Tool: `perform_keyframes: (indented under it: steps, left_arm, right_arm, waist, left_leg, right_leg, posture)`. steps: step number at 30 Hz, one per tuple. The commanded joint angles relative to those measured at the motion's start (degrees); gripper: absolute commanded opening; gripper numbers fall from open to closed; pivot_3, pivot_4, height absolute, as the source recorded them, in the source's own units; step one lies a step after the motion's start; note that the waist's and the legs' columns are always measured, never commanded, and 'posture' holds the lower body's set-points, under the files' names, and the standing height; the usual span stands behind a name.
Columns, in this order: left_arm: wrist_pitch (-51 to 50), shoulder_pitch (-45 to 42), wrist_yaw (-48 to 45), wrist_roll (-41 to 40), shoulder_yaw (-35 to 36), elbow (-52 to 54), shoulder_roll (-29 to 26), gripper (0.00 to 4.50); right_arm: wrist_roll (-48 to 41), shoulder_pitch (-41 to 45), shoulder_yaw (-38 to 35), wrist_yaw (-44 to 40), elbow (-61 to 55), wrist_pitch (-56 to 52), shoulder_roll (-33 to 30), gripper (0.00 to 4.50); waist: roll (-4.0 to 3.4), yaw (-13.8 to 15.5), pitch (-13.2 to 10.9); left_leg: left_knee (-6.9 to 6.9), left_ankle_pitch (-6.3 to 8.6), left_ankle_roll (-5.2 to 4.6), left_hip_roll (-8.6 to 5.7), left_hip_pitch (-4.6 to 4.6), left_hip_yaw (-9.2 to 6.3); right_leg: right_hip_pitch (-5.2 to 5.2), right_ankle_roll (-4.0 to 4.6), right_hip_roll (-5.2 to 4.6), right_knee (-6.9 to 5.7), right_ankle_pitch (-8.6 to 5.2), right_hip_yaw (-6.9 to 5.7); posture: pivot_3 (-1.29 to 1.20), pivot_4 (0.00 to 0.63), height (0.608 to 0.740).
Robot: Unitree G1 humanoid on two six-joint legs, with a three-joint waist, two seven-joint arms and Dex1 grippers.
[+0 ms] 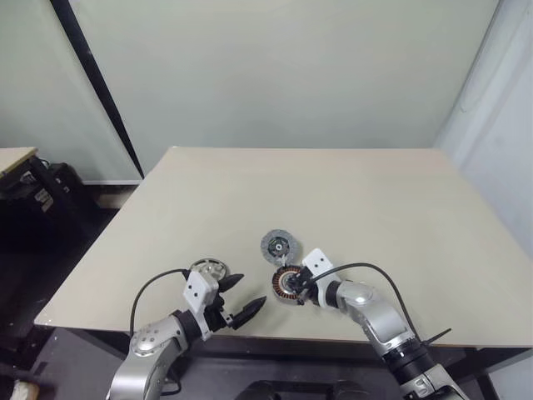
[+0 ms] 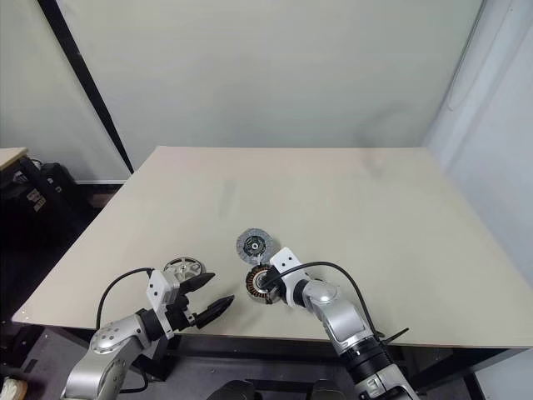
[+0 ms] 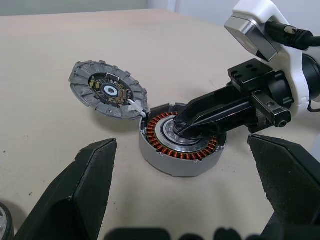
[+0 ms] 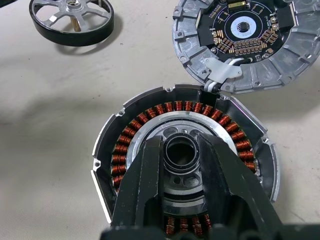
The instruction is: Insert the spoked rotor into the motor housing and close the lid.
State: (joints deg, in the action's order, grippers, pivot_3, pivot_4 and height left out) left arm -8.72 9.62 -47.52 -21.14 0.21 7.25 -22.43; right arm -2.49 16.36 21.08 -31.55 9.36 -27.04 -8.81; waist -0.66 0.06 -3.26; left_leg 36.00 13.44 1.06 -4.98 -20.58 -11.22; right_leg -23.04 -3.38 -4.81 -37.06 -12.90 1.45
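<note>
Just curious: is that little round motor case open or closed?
Open: the lid lies flipped beside the motor case, copper coils bare.

Head stereo pair looks fwd and down over the table [image 1: 350, 192], both arms low in frame. Left wrist cam sits low, close, facing the motor housing [image 3: 181, 145] side-on. Right wrist cam looks down into it from v. near; both share housing + lid [image 4: 242, 42]

A tan table [image 1: 350, 200] carried three small parts near its front edge. The housing [image 1: 288, 284] sat on it with the lid [image 1: 278, 246] lying open, touching its far side. The rotor [image 1: 207, 269] lay flat to their left, apart from them.
</note>
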Motion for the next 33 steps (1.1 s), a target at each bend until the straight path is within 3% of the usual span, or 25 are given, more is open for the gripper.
perform_keyframes:
  steps: [1, 6, 16, 22, 26, 33]
  left_arm:
    - [0.78, -0.68, -0.25, -0.08, -0.29, 0.95, -0.33, 4.5]
    - [1.03, -0.78, -0.42, 0.04, -0.37, 0.54, -0.32, 4.5]
    - [1.72, -1.05, -0.71, 0.12, -0.71, -0.34, -0.41, 4.5]
    - [1.95, -1.32, -0.85, 0.11, -0.79, -0.75, -0.45, 4.5]
    - [1.53, -1.53, -0.66, 0.27, -0.89, -0.91, -0.6, 4.5]
    - [0.09, -1.41, -0.49, 1.46, -1.82, -0.8, -1.87, 4.5]
  right_arm:
    - [0.4, 0.82, 0.17, -0.59, -1.25, 0.26, -0.07, 0.69]
    - [0.59, 0.76, 0.27, -1.16, -1.17, -0.09, 0.04, 0.69]
    - [-0.43, 0.72, -0.79, -0.97, -4.56, -1.36, 0.75, 4.13]
    - [-1.76, 0.21, -1.63, -0.81, -9.71, -4.96, 1.26, 4.13]
    - [-0.77, 0.45, -1.28, 0.02, -10.95, -5.97, 0.66, 2.92]
    - [2.19, 1.85, 0.71, 1.24, -10.17, -6.48, -0.92, 0.3]
  waist:
    - [0.0, 0.0, 0.01]
    - [-0.01, -0.01, 0.02]
    - [-0.01, 0.01, 0.02]
    - [0.0, 0.01, 0.02]
    - [-0.01, 0.01, 0.02]
    - [-0.01, 0.01, 0.02]
  left_leg:
    - [0.0, 0.0, 0.0, 0.0, 0.0, 0.0]
    - [0.0, 0.0, 0.0, 0.0, 0.01, 0.0]
    - [0.04, -0.01, 0.0, -0.01, 0.01, 0.0]
    - [0.02, 0.0, 0.0, 0.0, -0.01, -0.02]
    - [0.02, 0.0, 0.0, -0.01, -0.02, 0.0]
    - [0.03, 0.0, 0.0, -0.01, -0.02, 0.02]
  right_leg:
    - [0.0, 0.0, 0.0, 0.0, 0.0, 0.0]
    - [0.01, 0.0, 0.0, -0.01, 0.0, 0.0]
    - [0.03, 0.0, 0.0, -0.01, 0.0, 0.0]
    - [-0.05, 0.0, 0.0, -0.09, 0.0, 0.01]
    - [-0.06, -0.01, 0.0, -0.1, 0.0, 0.02]
    - [-0.08, 0.0, 0.0, -0.11, 0.0, 0.02]
  posture:
    - [0.0, 0.0, 0.74]
    - [0.0, 0.0, 0.74]
    - [0.0, 0.0, 0.74]
    - [0.0, 0.0, 0.74]
    - [0.0, 0.0, 0.74]
    - [0.0, 0.0, 0.74]
